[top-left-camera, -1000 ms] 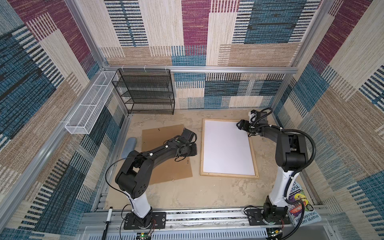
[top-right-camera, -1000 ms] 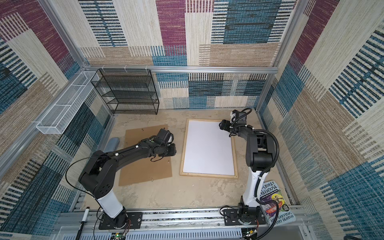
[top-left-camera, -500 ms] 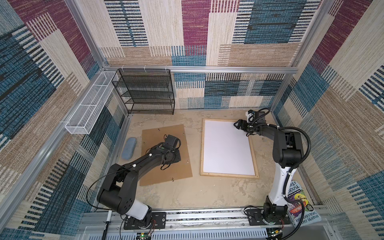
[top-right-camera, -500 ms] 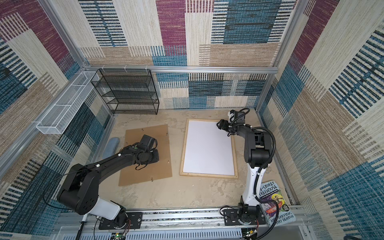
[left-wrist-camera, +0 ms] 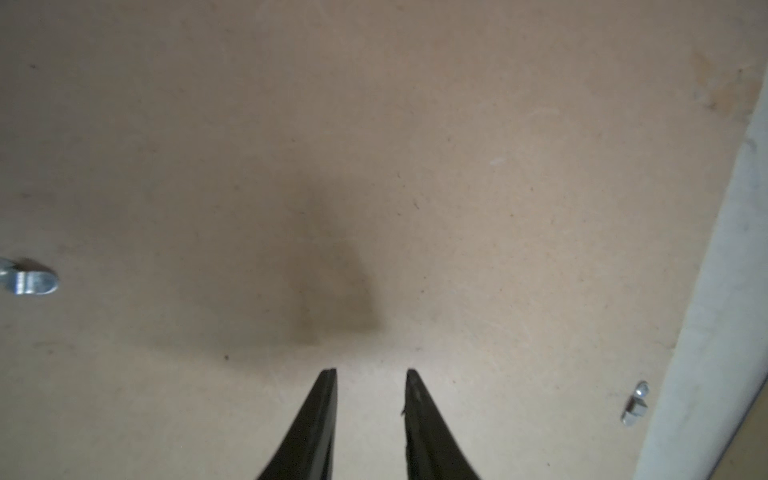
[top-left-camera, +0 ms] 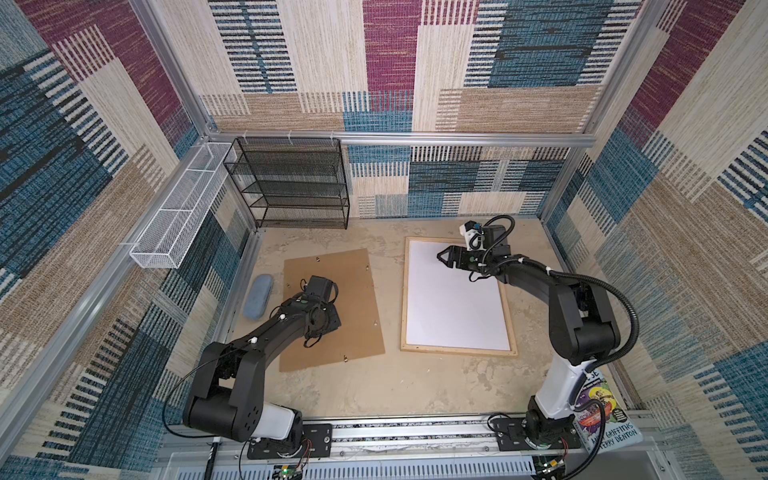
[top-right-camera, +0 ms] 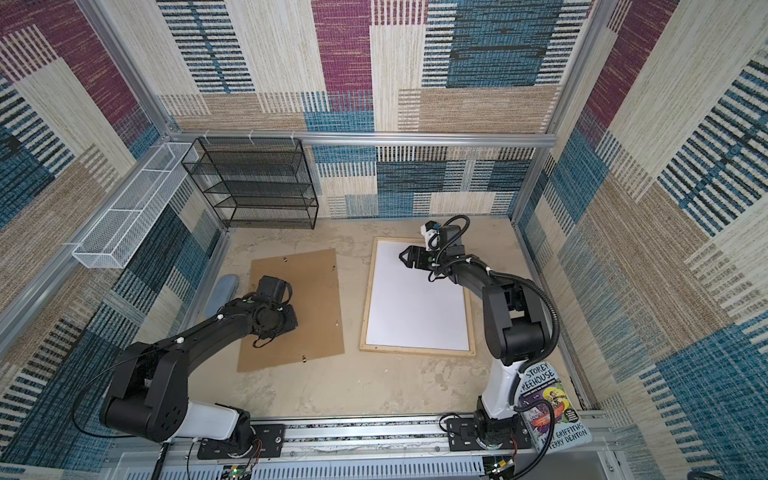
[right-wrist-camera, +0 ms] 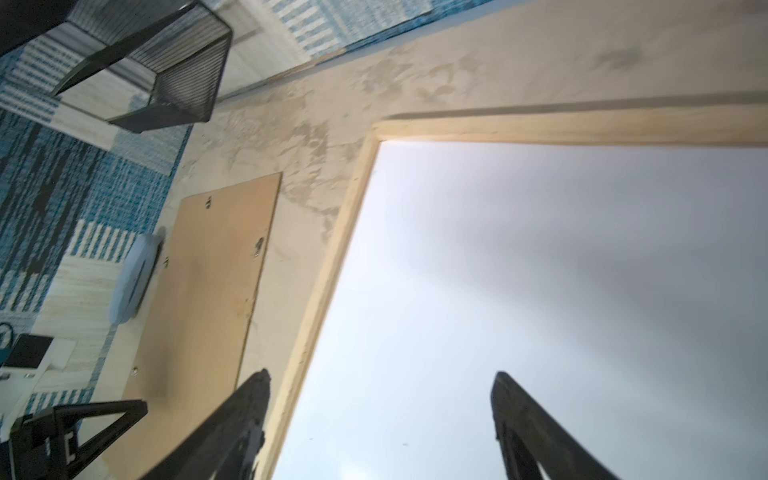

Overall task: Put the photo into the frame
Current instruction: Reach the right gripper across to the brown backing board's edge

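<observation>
The frame (top-left-camera: 457,350) of pale wood strips lies flat on the right of the table, also seen in the right wrist view (right-wrist-camera: 332,270). A plain white sheet (top-left-camera: 453,307) fills it; the photo's picture side is out of view. My right gripper (top-left-camera: 442,258) hovers over the far part of that sheet, jaws wide open and empty (right-wrist-camera: 380,378). My left gripper (top-left-camera: 326,322) points down over the brown backing board (top-left-camera: 353,291). Its fingers (left-wrist-camera: 328,399) stand a small gap apart with nothing between them.
A black wire shelf (top-left-camera: 299,183) stands at the back left, with a white wire basket (top-left-camera: 178,216) on the left wall. A blue-grey case (top-left-camera: 257,297) lies left of the board. Small metal tabs (left-wrist-camera: 29,282) sit on the board. A book (top-left-camera: 602,411) lies by the right arm's base.
My left arm has drawn back leftward from the board's right edge to its middle, its fingers parting slightly. My right gripper has slid left, from the frame's far right corner to over the white sheet.
</observation>
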`<state>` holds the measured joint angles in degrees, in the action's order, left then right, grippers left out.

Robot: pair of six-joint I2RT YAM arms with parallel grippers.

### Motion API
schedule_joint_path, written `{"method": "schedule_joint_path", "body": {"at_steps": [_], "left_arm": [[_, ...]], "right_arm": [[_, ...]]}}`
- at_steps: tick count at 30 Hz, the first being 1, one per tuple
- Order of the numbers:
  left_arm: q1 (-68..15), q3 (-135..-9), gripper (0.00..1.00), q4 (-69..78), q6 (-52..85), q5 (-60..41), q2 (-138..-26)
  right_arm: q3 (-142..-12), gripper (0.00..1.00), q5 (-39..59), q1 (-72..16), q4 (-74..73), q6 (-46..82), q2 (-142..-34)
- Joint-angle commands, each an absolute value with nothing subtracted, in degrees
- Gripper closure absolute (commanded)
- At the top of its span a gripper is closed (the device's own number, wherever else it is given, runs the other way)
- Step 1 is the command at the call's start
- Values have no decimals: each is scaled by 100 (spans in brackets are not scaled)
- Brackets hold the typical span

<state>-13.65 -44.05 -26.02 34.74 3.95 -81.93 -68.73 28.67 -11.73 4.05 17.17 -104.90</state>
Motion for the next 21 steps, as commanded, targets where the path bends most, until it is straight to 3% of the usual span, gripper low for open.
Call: {"method": "schedule_joint_path", "body": {"at_steps": [1,8,13,21], "left_arm": [[-1245,-4334,67,-2783,3508,422,-8054],[-1169,-4236,67,-2638,3510,278,-8165],[-1169,-4254,68,-2583,3511,158,-8348],[-1175,-4208,68,-2575,3488,193,-8365]], "right_arm": [[-6635,15,2876,-1536,6,2171,-10264],[-6658,15,3055,-2469,-232,2540,-10306],[-7312,17,2510,-3001,357,2409,-10995],[-7648,17,2362,-3226,471,2393,-11619]]}}
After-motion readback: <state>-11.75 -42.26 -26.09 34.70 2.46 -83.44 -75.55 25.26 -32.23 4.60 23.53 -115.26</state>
